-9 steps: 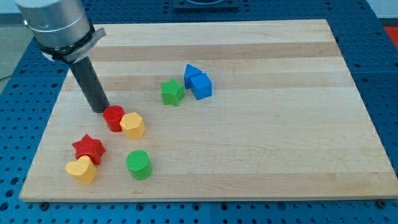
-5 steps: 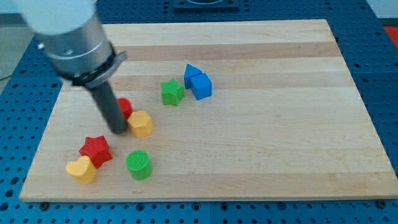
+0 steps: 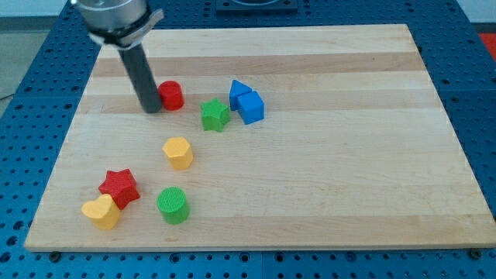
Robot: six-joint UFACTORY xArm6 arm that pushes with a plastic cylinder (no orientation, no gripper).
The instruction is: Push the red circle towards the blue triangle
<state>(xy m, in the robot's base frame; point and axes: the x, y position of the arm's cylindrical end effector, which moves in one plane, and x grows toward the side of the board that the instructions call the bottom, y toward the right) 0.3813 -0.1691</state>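
My tip (image 3: 151,109) sits on the wooden board (image 3: 349,178), pressed against the view's left side of the red circle (image 3: 170,95). There are no jaws on the rod, so it holds nothing. The red circle lies left of the green star (image 3: 215,115), and beyond that the blue triangle (image 3: 238,90) touches a blue cube (image 3: 251,107). A yellow block (image 3: 178,153) sits alone lower down. Near the bottom left are a red star (image 3: 118,187), a yellow heart (image 3: 101,211) and a green cylinder (image 3: 173,204).
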